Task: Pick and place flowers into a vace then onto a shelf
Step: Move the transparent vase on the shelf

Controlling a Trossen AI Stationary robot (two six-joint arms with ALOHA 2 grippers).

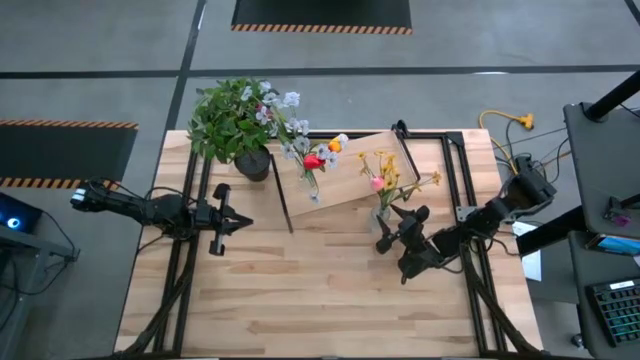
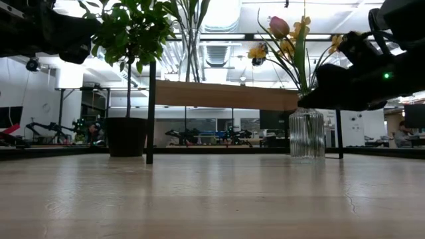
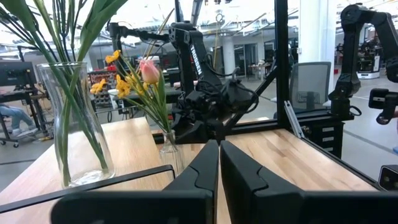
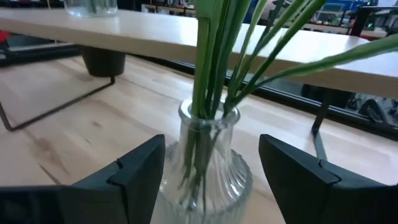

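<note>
A small ribbed glass vase stands by its base on the tabletop just in front of the shelf. It holds flowers with yellow blooms and a pink bud. My right gripper is open and nearly level, with one finger on each side of the vase's body; I see no touch. A taller glass vase with red, orange and pale flowers stands on the shelf board. My left gripper hangs shut over the table's left part, holding nothing.
A bushy green plant in a dark pot stands at the far left, beside the shelf. The shelf's thin black legs reach down to the tabletop. Black frame rails run along the right side. Bare planks lie toward the near edge.
</note>
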